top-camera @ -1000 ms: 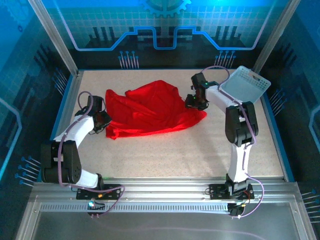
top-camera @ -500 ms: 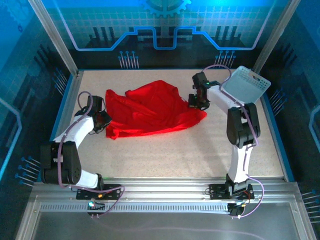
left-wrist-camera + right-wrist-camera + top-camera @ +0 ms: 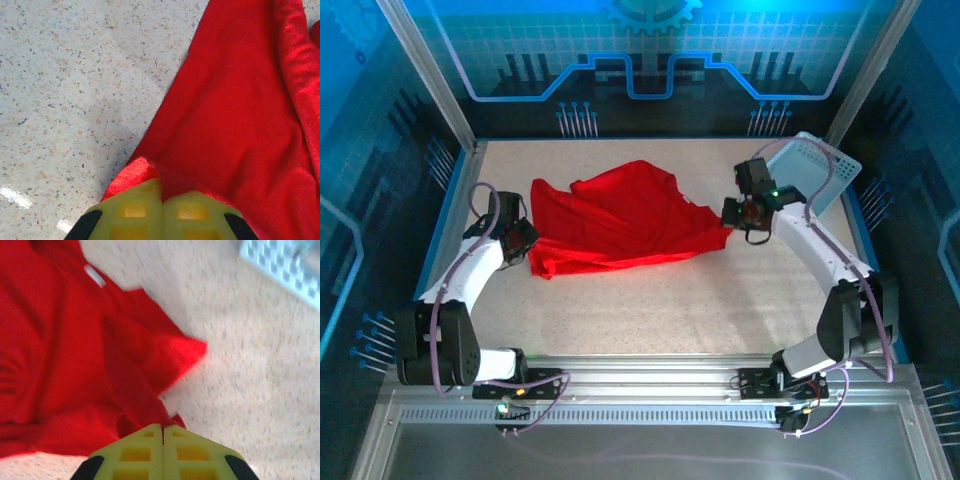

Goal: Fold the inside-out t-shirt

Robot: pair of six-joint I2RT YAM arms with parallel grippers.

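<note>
Speckled tabletop (image 3: 670, 300) bears one red inside-out t-shirt (image 3: 620, 215), crumpled across its middle. Left gripper (image 3: 523, 240) pinches the shirt's left edge tight, right gripper (image 3: 732, 215) its right corner; blue basket (image 3: 810, 170) sits far right. Step in hand looks like spreading flat; next calls for an even outward pull without slipping.

A robotics lab cell: aluminium frame posts (image 3: 430, 70), blue circuit-print wall panels (image 3: 640, 50), speckled worktable (image 3: 670, 300)
</note>
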